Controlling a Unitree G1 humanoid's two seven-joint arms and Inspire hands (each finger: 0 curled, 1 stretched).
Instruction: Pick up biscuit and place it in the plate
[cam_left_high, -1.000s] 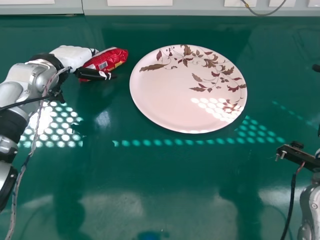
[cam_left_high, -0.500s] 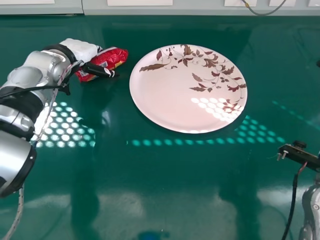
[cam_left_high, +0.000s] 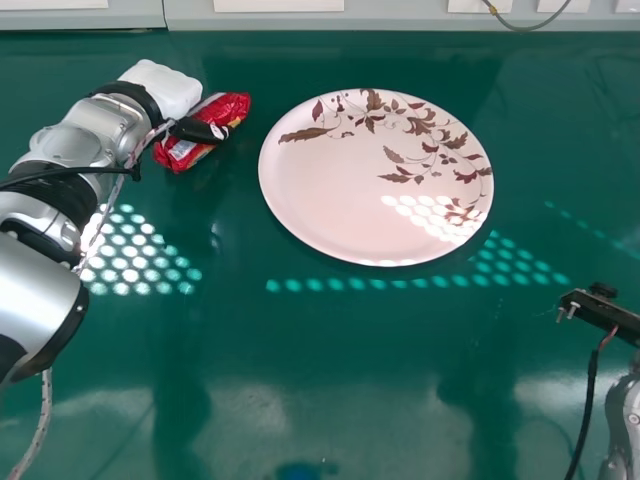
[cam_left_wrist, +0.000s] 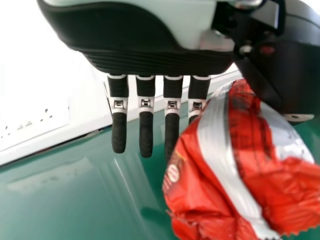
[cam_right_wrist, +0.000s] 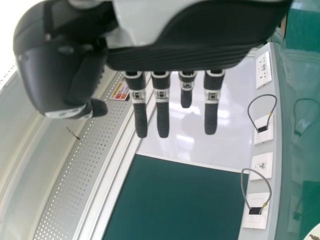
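While looking toward half past ten in the head view, find the left hand at the biscuit, and see the thumb across the red wrapper. Follow the left arm back toward eight o'clock. In the left wrist view, see straight fingers, slightly spread, and the biscuit between them and the thumb, partly hiding one finger. Cannot tell how firmly pressed, or whether fully resting on the table.

See the plate toward half past one from the view's centre, flat on the green table. Find the biscuit outside it, near its rim between nine and ten o'clock. Note brown leaves from ten round to four o'clock on the plate, and spots of light near four.

Find the right arm at the view's four o'clock. In the right wrist view, see the right hand, straight-fingered and spread.
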